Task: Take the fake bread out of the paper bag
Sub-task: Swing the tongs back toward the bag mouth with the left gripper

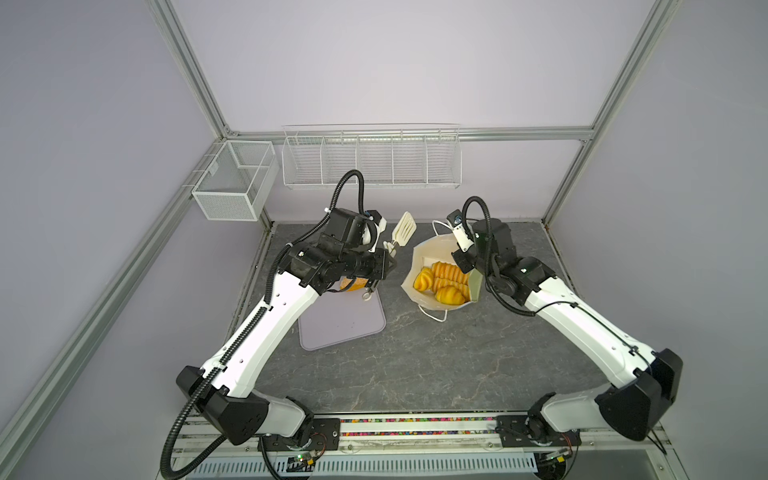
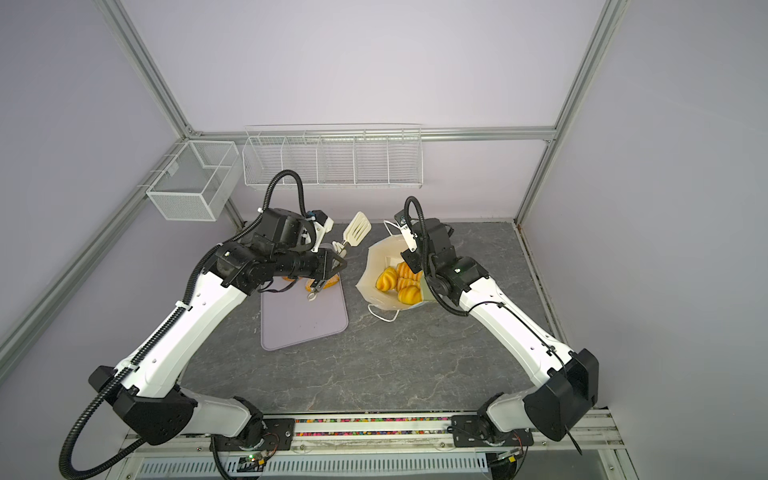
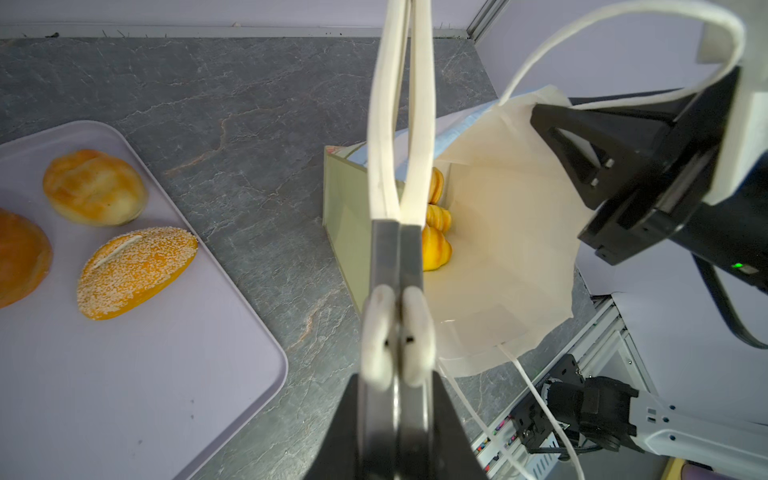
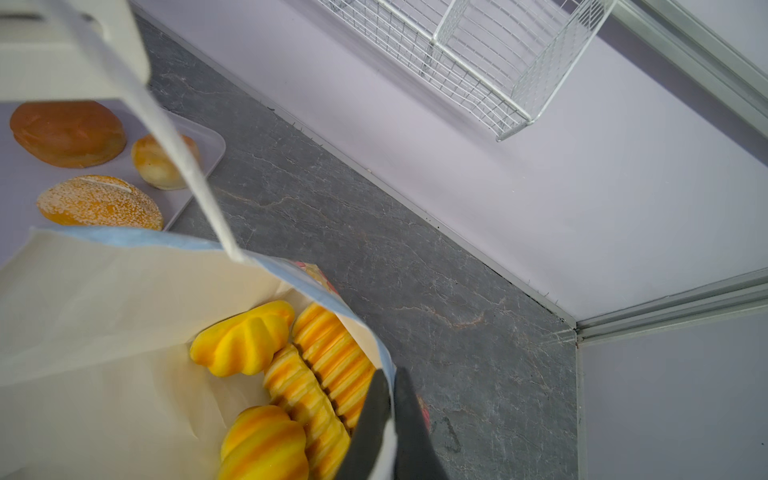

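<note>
The paper bag [image 1: 419, 266] [image 3: 503, 208] stands on the table with its mouth open and its white inside showing. Several ridged golden fake breads [image 1: 442, 280] [image 4: 245, 343] lie in it. My right gripper [image 4: 390, 392] [image 1: 466, 270] is shut on the bag's rim at its right side. My left gripper [image 3: 397, 378] [image 1: 390, 265] is shut on white tongs [image 3: 399, 124] [image 1: 404, 232], whose arms are pressed together with nothing between them, left of the bag. Three more breads lie on the lavender tray [image 3: 124, 395]: a seeded roll [image 3: 137, 272], a pale bun [image 3: 94, 187] and a darker bun [image 3: 20, 257].
In both top views my left arm hides the far end of the tray [image 1: 345, 324] and most of its breads. A white wire rack [image 1: 372, 162] hangs on the back wall and a mesh basket [image 1: 235, 178] on the left wall. Metal frame posts border the grey stone-patterned table [image 1: 415, 365].
</note>
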You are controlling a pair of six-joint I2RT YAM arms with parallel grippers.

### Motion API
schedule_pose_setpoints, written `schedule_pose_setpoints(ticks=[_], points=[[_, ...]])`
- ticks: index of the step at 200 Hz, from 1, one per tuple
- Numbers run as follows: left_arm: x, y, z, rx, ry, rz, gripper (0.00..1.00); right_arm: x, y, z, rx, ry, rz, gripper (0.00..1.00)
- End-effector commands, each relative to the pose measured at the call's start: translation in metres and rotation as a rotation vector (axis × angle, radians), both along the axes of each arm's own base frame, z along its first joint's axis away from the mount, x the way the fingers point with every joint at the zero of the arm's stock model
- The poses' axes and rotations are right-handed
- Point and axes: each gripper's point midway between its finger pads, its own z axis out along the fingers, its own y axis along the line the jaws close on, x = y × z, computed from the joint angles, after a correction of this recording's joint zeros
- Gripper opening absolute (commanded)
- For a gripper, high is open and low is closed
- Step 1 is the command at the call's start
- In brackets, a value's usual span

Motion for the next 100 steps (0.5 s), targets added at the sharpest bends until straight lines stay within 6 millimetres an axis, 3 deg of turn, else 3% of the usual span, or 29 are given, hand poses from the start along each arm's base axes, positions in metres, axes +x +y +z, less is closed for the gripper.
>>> schedule_pose_setpoints(ticks=[1, 27, 75, 100], points=[[-0.011, 0.000, 0.010, -0.049, -0.021, -0.011, 0.00, 0.005, 0.010, 0.022, 0.029, -0.061, 0.023, 0.06], [-0.030, 0.017, -0.003, -0.039, -0.014, 0.010, 0.00, -0.007, 0.021, 0.013, 0.041, -0.048, 0.051, 0.06], [-0.065, 0.051, -0.045, 0.006, 0.016, 0.068, 0.00, -0.044, 0.044, -0.022, 0.035, 0.023, 0.130, 0.07], [-0.076, 0.069, -0.044, 0.028, -0.002, 0.104, 0.00, -0.057, 0.056, -0.032, 0.032, 0.031, 0.157, 0.07]])
